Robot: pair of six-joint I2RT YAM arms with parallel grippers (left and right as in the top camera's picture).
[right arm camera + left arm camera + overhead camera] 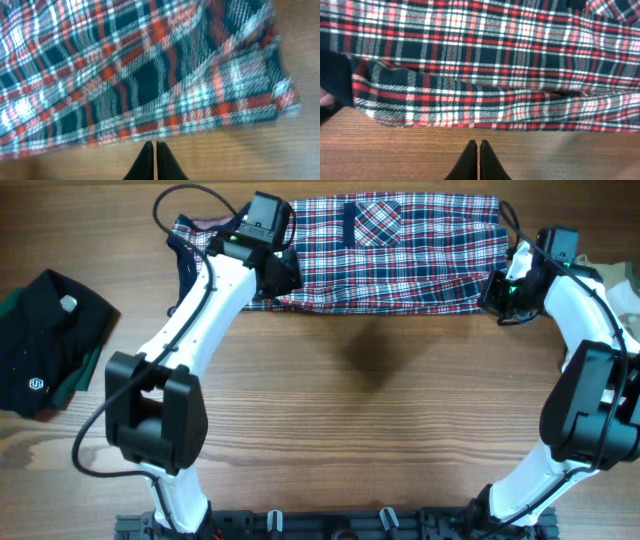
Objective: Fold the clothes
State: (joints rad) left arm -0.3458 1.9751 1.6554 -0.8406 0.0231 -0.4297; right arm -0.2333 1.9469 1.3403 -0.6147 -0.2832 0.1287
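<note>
A red, white and navy plaid shirt (390,255) lies folded into a wide band at the back of the wooden table. My left gripper (283,280) is shut and empty over the shirt's left front edge. In the left wrist view its fingertips (478,146) hover over bare wood just short of the plaid hem (485,107). My right gripper (497,298) is shut and empty at the shirt's right front corner. In the right wrist view its tips (152,146) sit just below the plaid edge (165,115).
A folded black garment with a white logo (45,340) lies at the left edge of the table over something green. A pale cloth (620,280) shows at the far right edge. Bare wood (370,400) fills the table's middle and front.
</note>
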